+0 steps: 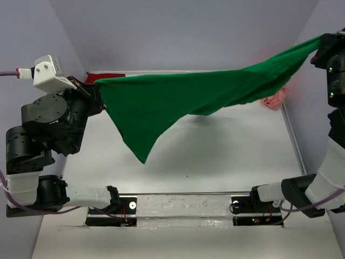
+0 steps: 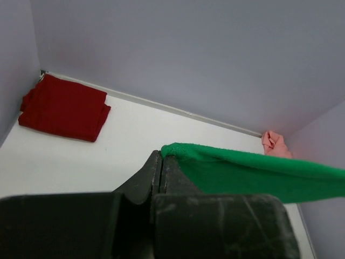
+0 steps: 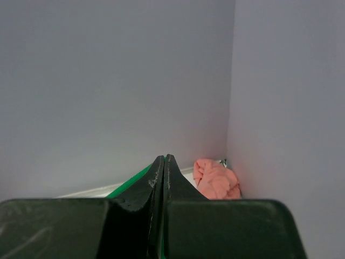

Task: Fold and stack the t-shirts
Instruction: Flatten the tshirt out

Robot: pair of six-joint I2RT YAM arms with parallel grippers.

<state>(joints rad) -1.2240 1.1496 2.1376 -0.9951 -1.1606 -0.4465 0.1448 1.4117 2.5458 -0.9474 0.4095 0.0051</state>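
While both pincers are pressed together on cloth, the bright green t-shirt (image 1: 178, 97) hangs stretched in the air across the upper half of the top view, above the table (image 1: 215, 162). The left gripper (image 2: 161, 156) pinches one end at middle left, the right gripper (image 3: 163, 158) the other at the upper right edge. The dark red t-shirt (image 2: 64, 108) lies folded at upper left of the left wrist view, well apart from that pincer. The salmon pink t-shirt (image 3: 215, 181) sits crumpled just right of the right fingertips.
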